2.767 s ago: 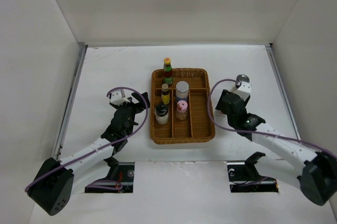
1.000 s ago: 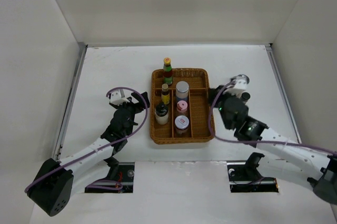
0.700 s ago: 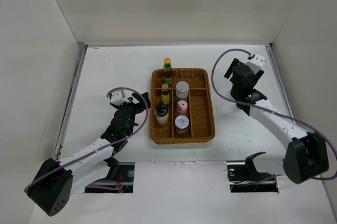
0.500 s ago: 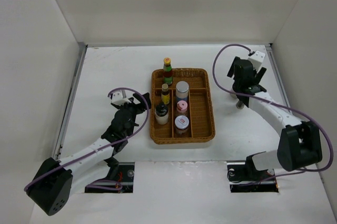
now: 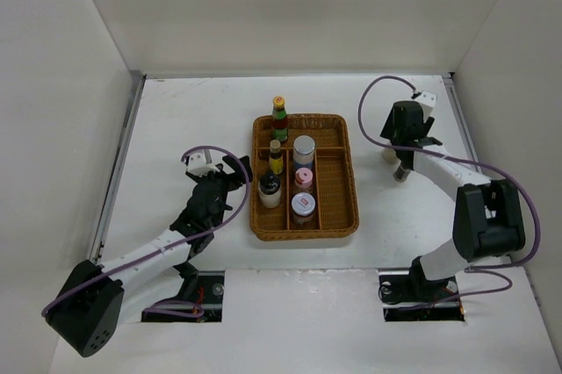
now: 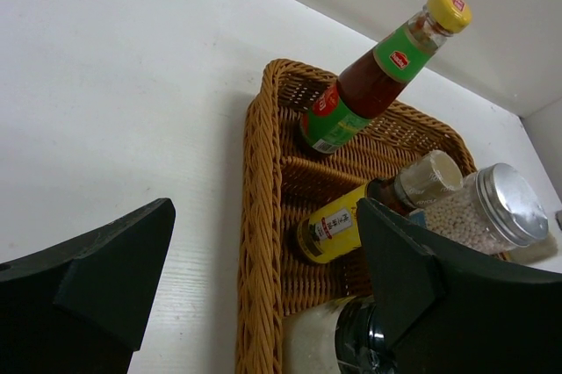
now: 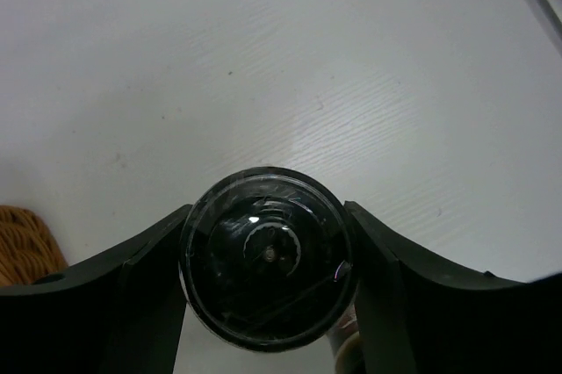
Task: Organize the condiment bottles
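Note:
The condiment bottles stand in the wicker tray: a green-labelled yellow-capped bottle, a small yellow-labelled bottle, a silver-lidded jar, a pink-lidded jar, a pale bottle with a dark cap and a white-capped jar. My right gripper is shut on a black-capped bottle that stands on the table right of the tray. My left gripper is open and empty just left of the tray. Its wrist view shows the green-labelled bottle, the yellow-labelled bottle and the silver-lidded jar.
The tray's right column of compartments holds nothing. The tray's left rim runs between my left fingers. White walls close the table at the back and both sides. The table's right rail is near my right arm.
The white-capped jar has appeared in the tray. My right arm swung from the tray to the table's right side and closed round the black-capped bottle. The left arm barely moved.

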Robot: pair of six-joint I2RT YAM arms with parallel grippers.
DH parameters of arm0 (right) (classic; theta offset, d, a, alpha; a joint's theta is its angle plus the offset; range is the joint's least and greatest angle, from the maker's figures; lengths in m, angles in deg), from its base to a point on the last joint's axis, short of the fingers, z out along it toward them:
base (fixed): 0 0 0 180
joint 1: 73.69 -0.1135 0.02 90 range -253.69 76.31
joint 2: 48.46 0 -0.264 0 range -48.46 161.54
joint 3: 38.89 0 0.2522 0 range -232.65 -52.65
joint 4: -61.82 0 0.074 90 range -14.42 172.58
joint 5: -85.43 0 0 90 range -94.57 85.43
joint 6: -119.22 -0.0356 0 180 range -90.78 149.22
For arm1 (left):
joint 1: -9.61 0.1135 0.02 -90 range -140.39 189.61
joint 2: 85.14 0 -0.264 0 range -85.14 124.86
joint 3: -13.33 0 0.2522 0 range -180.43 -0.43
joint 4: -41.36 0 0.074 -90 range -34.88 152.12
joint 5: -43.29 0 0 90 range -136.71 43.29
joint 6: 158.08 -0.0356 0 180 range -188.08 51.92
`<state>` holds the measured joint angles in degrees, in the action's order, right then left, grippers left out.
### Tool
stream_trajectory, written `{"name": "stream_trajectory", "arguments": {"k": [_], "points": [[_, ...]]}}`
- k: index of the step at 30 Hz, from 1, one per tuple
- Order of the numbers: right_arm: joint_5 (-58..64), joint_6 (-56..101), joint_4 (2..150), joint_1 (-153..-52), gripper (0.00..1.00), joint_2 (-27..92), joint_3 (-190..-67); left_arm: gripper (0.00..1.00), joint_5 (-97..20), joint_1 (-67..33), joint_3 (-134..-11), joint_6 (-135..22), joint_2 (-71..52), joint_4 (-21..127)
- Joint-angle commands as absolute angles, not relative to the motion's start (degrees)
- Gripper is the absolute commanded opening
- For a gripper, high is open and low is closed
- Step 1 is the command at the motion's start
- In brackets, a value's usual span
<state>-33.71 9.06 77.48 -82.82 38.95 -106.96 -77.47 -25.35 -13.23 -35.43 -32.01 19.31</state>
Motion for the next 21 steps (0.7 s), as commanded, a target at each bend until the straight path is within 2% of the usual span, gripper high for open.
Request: {"name": "stream_trajectory", "arguments": {"k": [1, 3, 4, 8, 14, 21], "points": [[-34.18, 7.69, 73.31, -83.22, 0.62, 36.45, -109.61, 0.85, -76.94, -25.41, -13.26, -34.86, -32.14, 16.1], [-36.11, 8.65, 69.63, -84.54, 0.53, 33.55, -108.91, 0.85, -76.94, -25.06, -13.35, -34.86, -31.96, 16.1], [-36.55, 9.35, 67.78, -85.41, 0.52, 32.15, -108.73, 0.85, -76.94, -24.88, -13.44, -34.86, -31.61, 16.19], [-36.99, 14.88, 63.46, -91.11, 0.5, 26.18, -109.25, 0.85, -77.12, -24.8, -13.44, -34.86, -32.22, 16.54], [-37.18, 13.76, 64.86, -103.24, 0.5, 18.87, -105.84, 0.85, -77.03, -23.65, -12.91, -34.94, -33.54, 16.98], [-36.38, 10.77, 63.81, -113.19, 0.51, 19.65, -102.5, 0.85, -76.94, -23.48, -13.18, -34.94, -33.02, 17.07]]}}
